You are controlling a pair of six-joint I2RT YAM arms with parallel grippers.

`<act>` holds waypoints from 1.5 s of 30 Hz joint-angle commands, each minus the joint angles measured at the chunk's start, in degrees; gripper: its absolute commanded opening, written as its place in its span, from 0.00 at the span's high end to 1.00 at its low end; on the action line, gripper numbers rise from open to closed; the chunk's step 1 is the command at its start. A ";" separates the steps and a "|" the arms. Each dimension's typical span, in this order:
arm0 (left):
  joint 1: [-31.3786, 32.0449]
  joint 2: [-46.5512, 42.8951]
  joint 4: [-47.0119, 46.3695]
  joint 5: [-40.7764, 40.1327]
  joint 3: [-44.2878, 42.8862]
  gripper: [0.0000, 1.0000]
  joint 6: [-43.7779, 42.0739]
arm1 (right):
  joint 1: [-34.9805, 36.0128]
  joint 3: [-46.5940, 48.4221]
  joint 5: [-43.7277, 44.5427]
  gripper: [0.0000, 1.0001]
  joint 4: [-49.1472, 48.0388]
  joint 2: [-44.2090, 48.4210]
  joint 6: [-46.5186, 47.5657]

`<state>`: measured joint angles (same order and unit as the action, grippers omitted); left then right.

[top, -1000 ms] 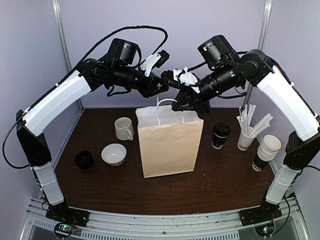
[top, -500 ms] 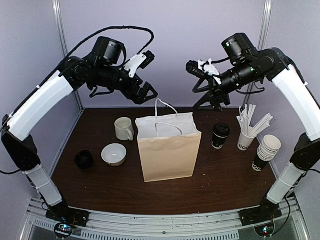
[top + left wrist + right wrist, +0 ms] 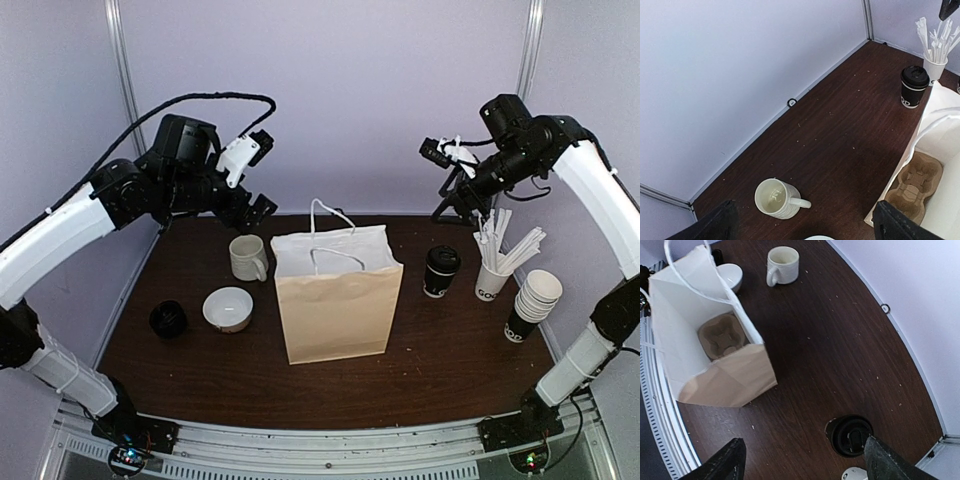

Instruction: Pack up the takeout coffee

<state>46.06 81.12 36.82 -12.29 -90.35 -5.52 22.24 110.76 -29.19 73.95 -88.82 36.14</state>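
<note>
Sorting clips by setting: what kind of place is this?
Likely a robot cell staged as a coffee counter: a lidded takeout coffee, an open paper bag holding a cup carrier, and stacked paper cups.

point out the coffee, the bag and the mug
coffee (image 3: 850, 435), right wrist view, lid top
bag (image 3: 338, 310), top external view, front face
mug (image 3: 246, 260), top external view, side wall

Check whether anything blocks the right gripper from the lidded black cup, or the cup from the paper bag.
Nothing visible does. The right gripper hangs open above the takeout coffee; only bare table lies between that cup and the open paper bag.
</note>
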 commanded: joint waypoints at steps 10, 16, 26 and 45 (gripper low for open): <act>-0.71 -9.67 -13.06 -2.71 9.74 0.02 2.34 | -2.19 11.48 21.13 0.09 9.26 -21.39 5.93; -0.71 -9.20 -12.04 0.02 9.15 0.03 2.40 | -2.40 13.73 28.11 0.10 7.92 -27.96 4.58; -0.71 -8.62 -11.70 1.77 9.01 0.02 2.62 | -3.73 16.18 28.93 0.09 10.23 -33.40 4.99; -0.71 -7.81 -10.76 3.06 8.70 0.03 2.27 | -6.24 17.89 23.91 0.11 15.66 -37.66 5.35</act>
<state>45.69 72.82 27.09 -10.17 -81.03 -3.51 16.29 126.52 -3.84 87.79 -125.34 40.82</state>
